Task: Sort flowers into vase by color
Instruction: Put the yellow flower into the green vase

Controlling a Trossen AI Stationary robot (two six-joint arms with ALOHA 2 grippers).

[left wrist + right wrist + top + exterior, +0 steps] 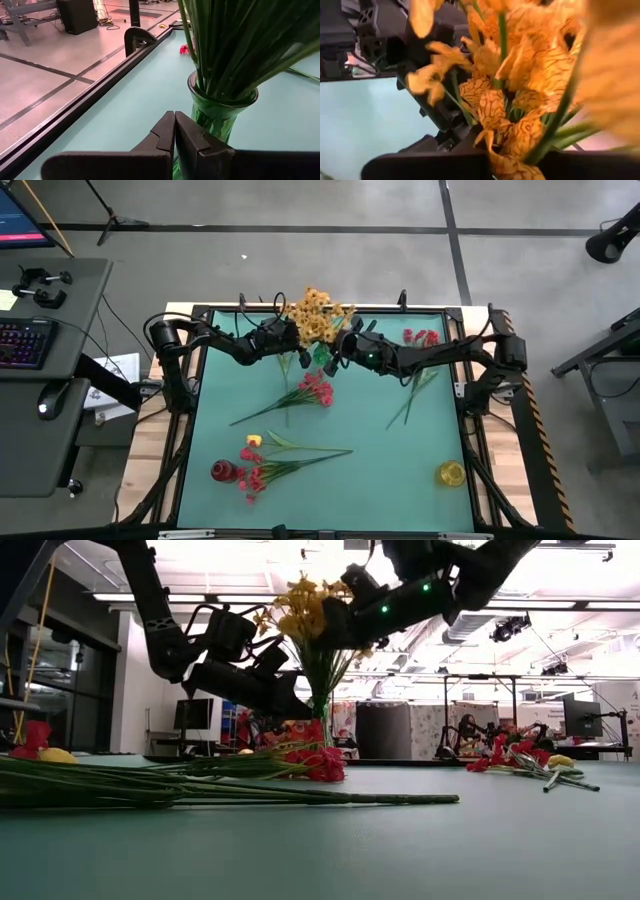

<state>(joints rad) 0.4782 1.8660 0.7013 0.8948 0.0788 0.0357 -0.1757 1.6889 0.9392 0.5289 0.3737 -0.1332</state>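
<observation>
A green glass vase (221,113) stands near the table's far edge, its neck full of green stems whose orange-yellow flowers (318,315) spread above it. My left gripper (174,131) is shut, level, close beside the vase's body on its left. My right gripper (342,346) reaches in from the right, high up among the orange-yellow blossoms (495,105), which hide its fingers. Red-pink flowers (314,389) lie on the table's middle; more red-pink flowers (421,338) lie at the far right. A bunch (268,468) with a yellow bud (254,441) lies near left. My left gripper's shut fingers (192,137) point level past the green vase's shoulder (202,116). I cannot tell whether they touch the glass. My right gripper is in among the orange-yellow blossom heads (520,135) from the table's right, and they hide its fingertips. Whether it has a stem, I cannot tell.
A small red vase (222,471) stands at the near left beside the lying bunch. A yellow vase (451,473) stands at the near right. The table's black frame (75,112) runs close behind the green vase. Bare teal surface (390,465) lies at the near middle.
</observation>
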